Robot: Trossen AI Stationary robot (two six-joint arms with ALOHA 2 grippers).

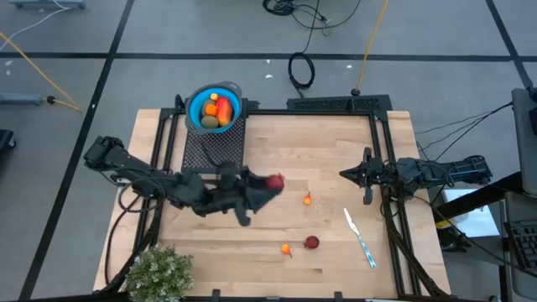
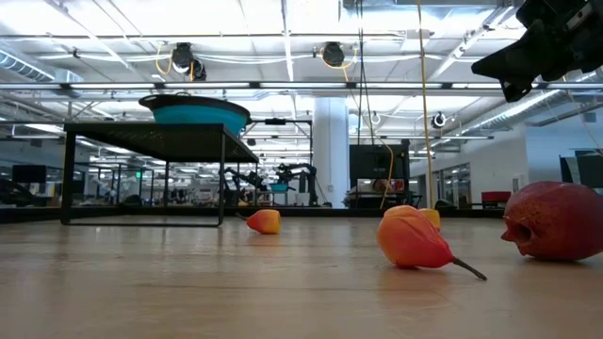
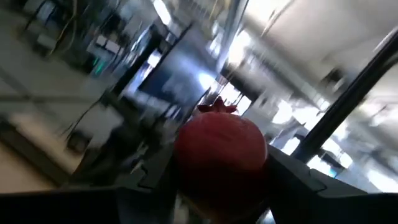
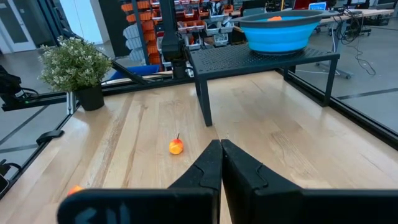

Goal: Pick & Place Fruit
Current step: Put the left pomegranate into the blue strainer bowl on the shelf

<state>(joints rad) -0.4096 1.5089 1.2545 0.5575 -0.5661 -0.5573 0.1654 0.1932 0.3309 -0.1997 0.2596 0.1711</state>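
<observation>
My left gripper [image 1: 270,184] is over the middle of the table, shut on a dark red ball [image 1: 275,180] with a small crown. A second dark red ball [image 1: 312,242] rests on the wood near the near edge, seen large in the low view [image 2: 556,221]. Three tiny orange bits [image 1: 308,199] [image 1: 287,249] lie on the table. A blue bowl [image 1: 214,109] on a black mesh stand holds a red-orange oblong [image 1: 224,108] and an olive-brown oval [image 1: 210,122]. My right gripper [image 1: 344,174] waits, shut, at the table's right side [image 4: 221,155]. My left gripper has the dark red ball [image 3: 221,146] pinched between its two fingers [image 3: 155,177], one on each side. The fingers come from the table's left. The ball's crown [image 3: 217,107] points away from the gripper. The ball is off the table.
A white and blue utensil [image 1: 361,237] lies near the right near corner. A bushy green plant [image 1: 159,273] stands at the left near corner. The mesh stand [image 1: 214,151] sits at the far edge, left of centre. Open wood lies between the arms.
</observation>
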